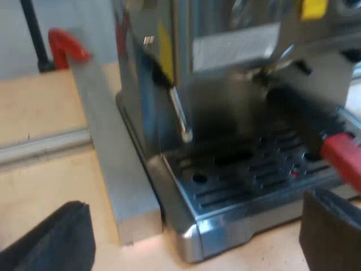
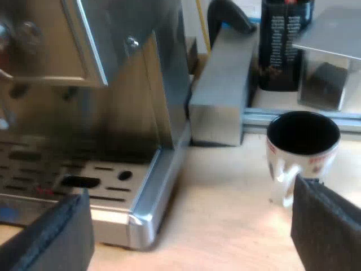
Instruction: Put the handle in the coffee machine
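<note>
The espresso machine stands close before my left gripper, which is open with nothing between its fingers. The holder's dark handle sticks out from under the machine's front, over the drip tray, and its red end lies just above one of my left fingers. My right gripper is open too, and holds nothing. It hangs low beside the corner of the drip tray, with the machine's steel side ahead and the mug close to one finger.
A grey metal block lies against the machine's side and also shows past it. A white mug with a dark inside stands on the wooden table. A dark canister and a red clamp sit farther off.
</note>
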`<action>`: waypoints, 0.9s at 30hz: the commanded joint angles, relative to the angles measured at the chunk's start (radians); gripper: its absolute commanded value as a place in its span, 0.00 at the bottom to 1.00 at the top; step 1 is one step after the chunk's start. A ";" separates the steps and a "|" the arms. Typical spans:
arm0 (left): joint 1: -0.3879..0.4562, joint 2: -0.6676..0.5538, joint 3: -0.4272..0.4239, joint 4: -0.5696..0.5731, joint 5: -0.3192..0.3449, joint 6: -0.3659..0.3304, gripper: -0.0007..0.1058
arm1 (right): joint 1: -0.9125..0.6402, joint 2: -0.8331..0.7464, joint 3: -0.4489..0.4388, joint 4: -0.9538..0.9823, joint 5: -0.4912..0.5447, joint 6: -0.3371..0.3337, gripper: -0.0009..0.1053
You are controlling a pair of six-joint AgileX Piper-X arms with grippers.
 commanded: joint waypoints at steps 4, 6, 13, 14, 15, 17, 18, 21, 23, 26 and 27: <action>-0.003 -0.131 0.099 -0.039 -0.012 -0.013 0.72 | 0.000 -0.038 0.107 -0.021 0.121 0.028 0.71; -0.003 -0.131 0.102 -0.045 -0.012 0.007 0.72 | 0.000 -0.038 0.122 -0.021 0.133 0.028 0.71; -0.003 -0.131 0.102 -0.045 -0.012 0.017 0.72 | 0.000 -0.038 0.131 -0.028 0.133 0.031 0.71; -0.003 -0.131 0.102 -0.045 -0.012 0.017 0.72 | 0.000 -0.038 0.131 -0.028 0.133 0.031 0.71; -0.003 -0.131 0.102 -0.045 -0.012 0.017 0.72 | 0.000 -0.038 0.131 -0.028 0.133 0.032 0.71; -0.003 -0.131 0.102 -0.045 -0.012 0.017 0.72 | 0.000 -0.038 0.131 -0.028 0.133 0.031 0.71; -0.003 -0.131 0.102 -0.045 -0.012 0.017 0.72 | 0.000 -0.038 0.131 -0.028 0.133 0.031 0.71; -0.003 -0.131 0.106 -0.051 -0.012 0.017 0.72 | 0.000 -0.038 0.131 -0.028 0.133 0.033 0.71; -0.003 -0.131 0.105 -0.051 -0.012 0.029 0.72 | 0.000 -0.038 0.131 -0.028 0.133 0.033 0.71; -0.003 -0.133 0.105 -0.051 -0.012 0.029 0.72 | 0.000 -0.038 0.131 -0.028 0.133 0.033 0.71; -0.003 -0.133 0.105 -0.051 -0.012 0.029 0.72 | 0.000 -0.038 0.131 -0.028 0.133 0.033 0.71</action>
